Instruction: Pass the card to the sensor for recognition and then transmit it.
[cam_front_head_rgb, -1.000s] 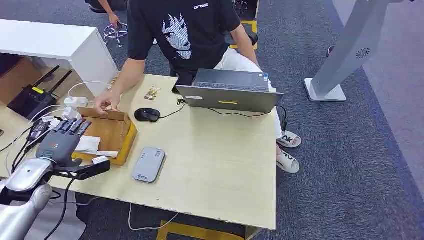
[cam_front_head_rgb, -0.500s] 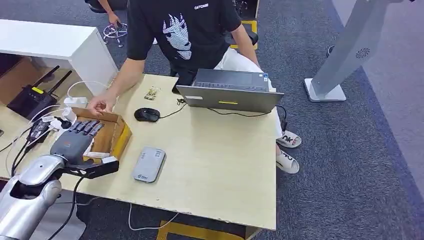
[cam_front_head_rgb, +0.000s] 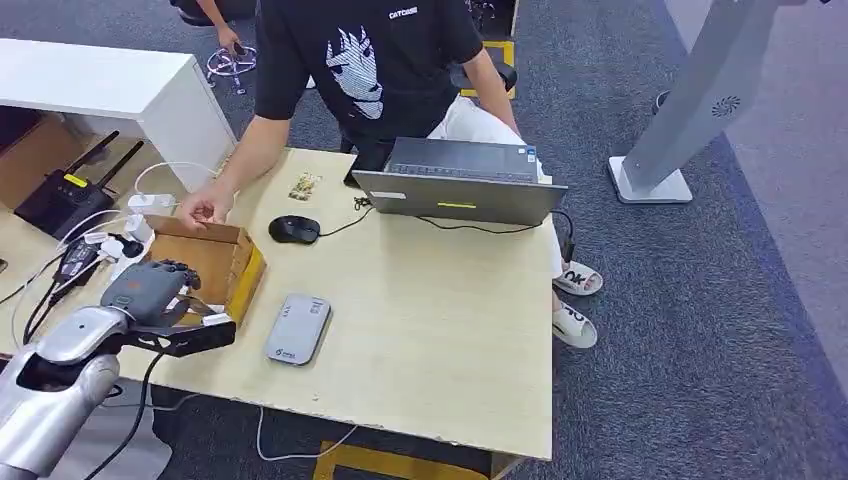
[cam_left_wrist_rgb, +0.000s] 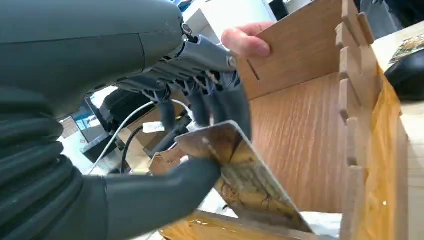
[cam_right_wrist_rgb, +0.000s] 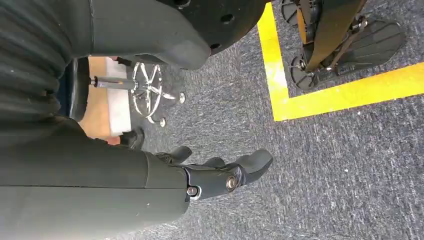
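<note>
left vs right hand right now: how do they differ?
The left hand pinches a card between thumb and fingers; the right hand holds nothing. The left hand is up at the wooden box on the table; the right hand hangs over grey carpet. Left fingers are closed on the card, right fingers only loosely curled. Both have the same grey ribbed cover and dark fingers.

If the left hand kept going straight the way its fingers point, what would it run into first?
Probably the far wall of the wooden box, where a person's hand rests. The left hand already pinches the card inside the box, fingers aimed that way; depth is unclear.
</note>
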